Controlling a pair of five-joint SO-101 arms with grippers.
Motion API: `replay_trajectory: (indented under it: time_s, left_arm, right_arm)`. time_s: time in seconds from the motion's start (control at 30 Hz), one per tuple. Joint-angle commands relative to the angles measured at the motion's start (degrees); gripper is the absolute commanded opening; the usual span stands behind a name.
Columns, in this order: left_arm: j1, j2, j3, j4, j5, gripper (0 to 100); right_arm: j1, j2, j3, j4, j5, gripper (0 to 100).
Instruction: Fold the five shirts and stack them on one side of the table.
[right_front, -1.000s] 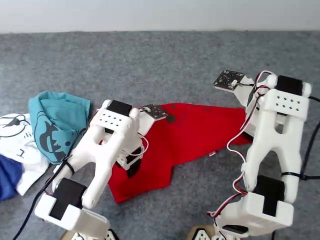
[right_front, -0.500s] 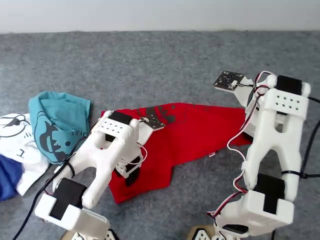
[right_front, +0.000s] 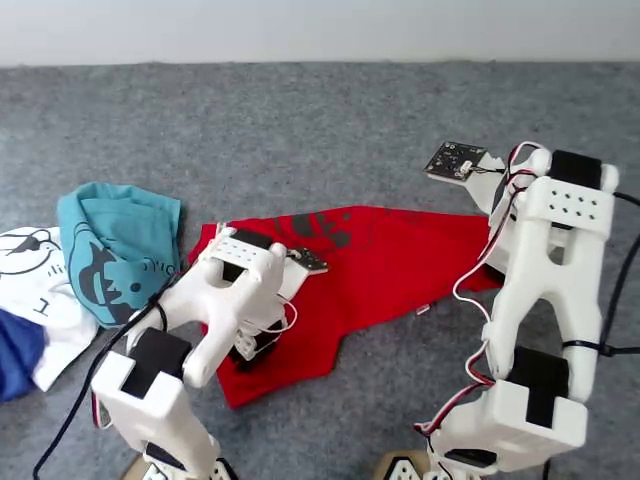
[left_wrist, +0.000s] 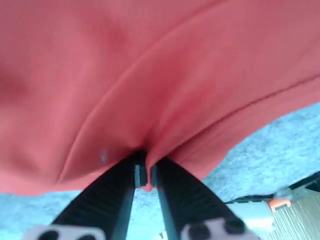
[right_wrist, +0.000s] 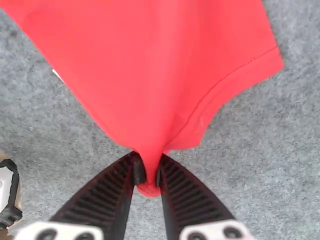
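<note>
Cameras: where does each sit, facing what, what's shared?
High view: fixed above table, looks down on red shirt, left arm, right arm.
Left wrist view: on left arm, along left gripper, shut on red shirt.
Right wrist view: on right arm, along right gripper, shut on red shirt edge.
Shared: all show red shirt.

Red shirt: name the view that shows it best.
The high view: the red shirt lies spread on the table, most of its outline visible. The left wrist view shows a fold pinched in the left gripper; the right wrist view, a hemmed edge in the right gripper.
</note>
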Motion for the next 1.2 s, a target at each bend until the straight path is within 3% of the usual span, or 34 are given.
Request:
replay_trajectory:
  time_s: [0.0,0.3,0.47,0.8,1.0,1.17]
  left_arm:
    - [0.1,-2.9,-5.2,2.7,-0.2,1]
    - [-1.1,-18.1,-20.0,14.7,-0.3,1]
    - [-6.1,-25.1,-23.8,14.6,-0.4,1]
    - [-16.7,-34.2,-43.7,14.6,-0.5,1]
    - [-18.6,-34.5,-46.0,14.7,-0.5,1]
    - [-17.3,-33.9,-45.7,14.7,-0.4,1]
  right_arm:
    - [-0.1,-0.8,-4.9,2.9,-1.1,0.9]
    - [0.2,-1.8,-13.7,7.7,-2.9,0.9]
    - [0.6,-7.3,-14.3,7.5,-3.5,0.9]
    - [1.5,-12.9,-14.2,7.3,-3.6,0.9]
    - [4.3,-13.1,-14.1,7.6,-3.5,1.0]
    - [4.3,-12.5,-6.8,7.7,-3.4,10.4]
